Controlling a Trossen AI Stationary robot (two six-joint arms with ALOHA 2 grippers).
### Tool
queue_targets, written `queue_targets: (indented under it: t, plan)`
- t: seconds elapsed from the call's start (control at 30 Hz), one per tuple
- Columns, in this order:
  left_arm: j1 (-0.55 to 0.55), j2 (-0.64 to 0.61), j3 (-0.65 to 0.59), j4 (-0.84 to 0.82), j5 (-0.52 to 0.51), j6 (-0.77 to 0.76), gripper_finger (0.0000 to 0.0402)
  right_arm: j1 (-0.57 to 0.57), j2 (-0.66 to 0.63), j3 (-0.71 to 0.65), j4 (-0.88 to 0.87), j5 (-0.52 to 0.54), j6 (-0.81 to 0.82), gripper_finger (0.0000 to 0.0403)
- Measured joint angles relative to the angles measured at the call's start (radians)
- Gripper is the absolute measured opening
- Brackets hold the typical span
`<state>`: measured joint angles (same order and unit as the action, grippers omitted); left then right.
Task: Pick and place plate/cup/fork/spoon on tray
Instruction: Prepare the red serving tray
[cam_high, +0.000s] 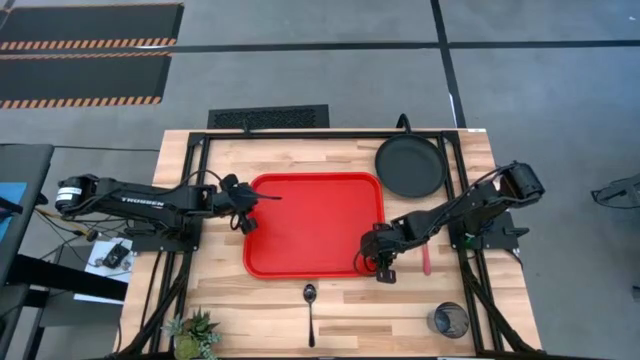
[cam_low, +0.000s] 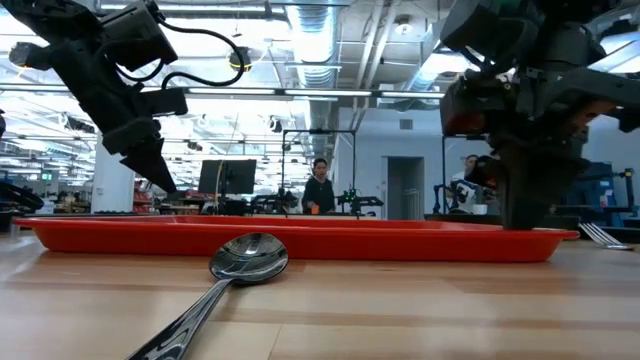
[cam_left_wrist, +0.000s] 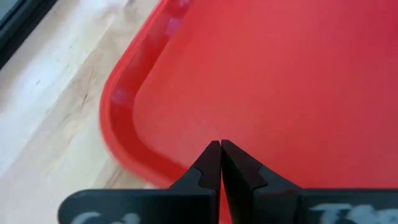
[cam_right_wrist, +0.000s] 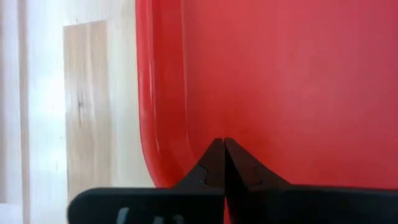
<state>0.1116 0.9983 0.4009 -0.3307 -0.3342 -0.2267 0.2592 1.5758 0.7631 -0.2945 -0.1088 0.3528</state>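
The red tray (cam_high: 315, 215) lies in the middle of the table. The black plate (cam_high: 410, 166) sits beyond its far right corner. The red-handled fork (cam_high: 425, 260) lies just right of the tray. The dark spoon (cam_high: 310, 305) lies near the front edge, bowl toward the tray, and the glass cup (cam_high: 449, 320) stands at the near right. My left gripper (cam_high: 247, 222) is shut and hangs above the tray's left rim (cam_left_wrist: 118, 118), clear of it. My right gripper (cam_high: 375, 265) is shut, low over the tray's near right corner (cam_right_wrist: 161, 143). My right gripper points steeply down at the tray's near right corner (cam_low: 520, 232). In the low view the tray's rim hides its fingertips. I cannot tell whether they touch the tray.
A small potted plant (cam_high: 195, 338) stands at the table's near left corner. Black frame rails (cam_high: 190, 180) run along the left, right and far sides. Bare wood lies between the tray and the front edge around the spoon (cam_low: 248, 258).
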Motion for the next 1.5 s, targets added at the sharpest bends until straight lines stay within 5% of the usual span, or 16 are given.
queue_targets:
  t: [0.23, 0.43, 0.7, 1.5]
  plan:
    - [0.0, -0.044, -0.128, 0.234, 0.092, -0.038, 0.0, -0.008, -0.063, -0.021, 0.078, 0.063, -0.084, 0.0004]
    - [0.015, -0.125, -0.129, 0.08, -0.052, -0.143, 0.0, -0.063, -0.193, -0.105, 0.044, 0.115, -0.044, 0.0005]
    - [0.066, -0.145, -0.13, -0.097, -0.072, -0.279, 0.0, -0.106, -0.374, -0.12, -0.262, 0.198, 0.03, 0.0005]
    - [0.102, 0.025, -0.129, 0.042, 0.023, -0.229, 0.0, -0.194, -0.218, -0.175, -0.224, 0.175, 0.03, 0.0006]
